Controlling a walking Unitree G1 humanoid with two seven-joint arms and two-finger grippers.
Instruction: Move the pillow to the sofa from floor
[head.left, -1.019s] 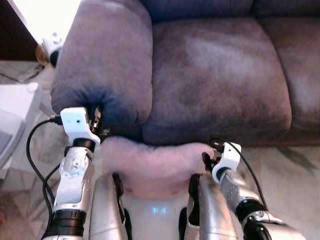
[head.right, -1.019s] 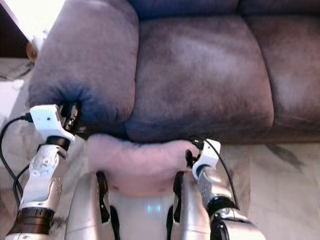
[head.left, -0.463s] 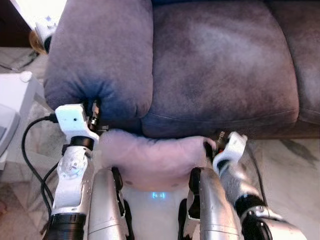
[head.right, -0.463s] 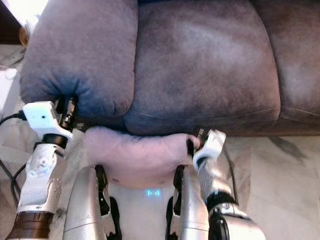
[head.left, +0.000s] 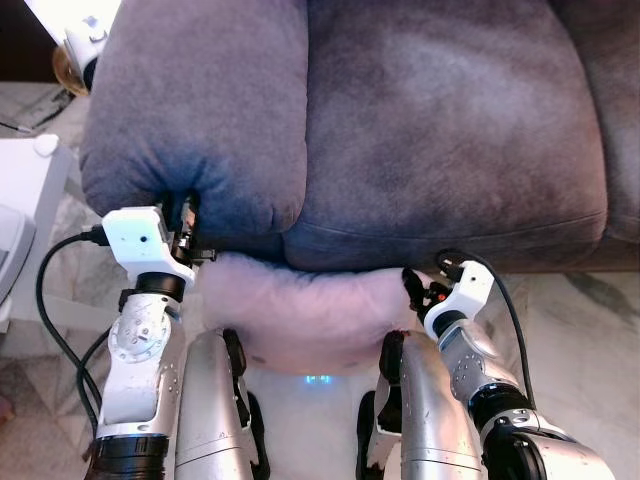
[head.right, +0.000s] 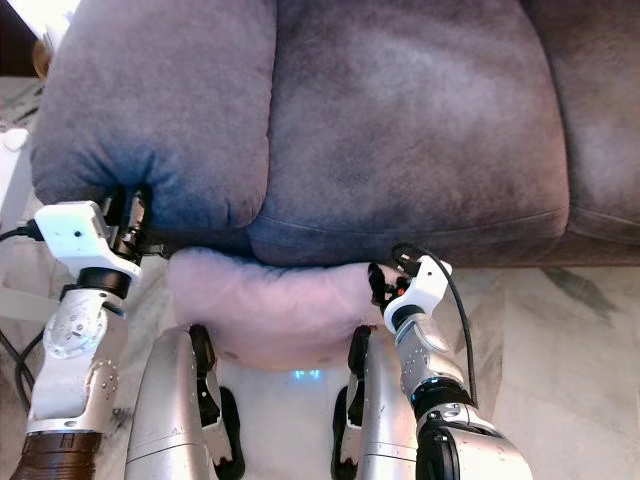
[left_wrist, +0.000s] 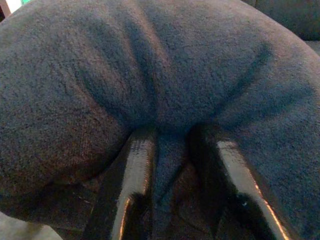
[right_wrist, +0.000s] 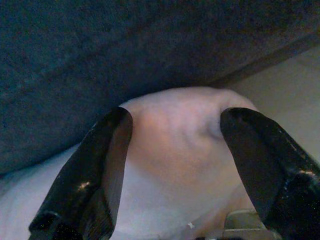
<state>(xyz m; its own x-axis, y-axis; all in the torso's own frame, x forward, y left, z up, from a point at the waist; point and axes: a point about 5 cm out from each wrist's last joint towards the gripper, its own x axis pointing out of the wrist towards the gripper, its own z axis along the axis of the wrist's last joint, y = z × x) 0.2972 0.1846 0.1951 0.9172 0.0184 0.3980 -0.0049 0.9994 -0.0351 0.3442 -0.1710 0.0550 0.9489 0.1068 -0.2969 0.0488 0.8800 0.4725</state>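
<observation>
**Pillow pressed against the sofa front, right claw straddling its end**

Since a second ago your head camera has tipped closer, so the sofa (head.left: 440, 120) fills more of the eye views, and your right gripper (head.left: 412, 290) has crept further onto the pillow's end. The pillow has barely shifted.

The pink pillow (head.left: 300, 315) lies at 6 o'clock, just above your knees, touching the lower front edge of the sofa seat and not yet lifted onto it. Your right gripper sits at its 3 o'clock end. In the right wrist view its two fingers (right_wrist: 92, 170) stand spread with the pillow's rounded corner bulging between them, so the claw is released around it, not clenched.

Your left gripper (left_wrist: 172, 165) is at 9 o'clock, pressed into the front of the armrest (head.left: 200, 110). Its fingers sit slightly apart against dark sofa fabric, and you hold nothing there.

Judge the pillow as light, very soft and fuzzy: it will sag and fold rather than stay stiff, and won't break. Take it by both ends, or pinch deep into the corner so the fabric doesn't slip out.

There are no containers to report here.
</observation>
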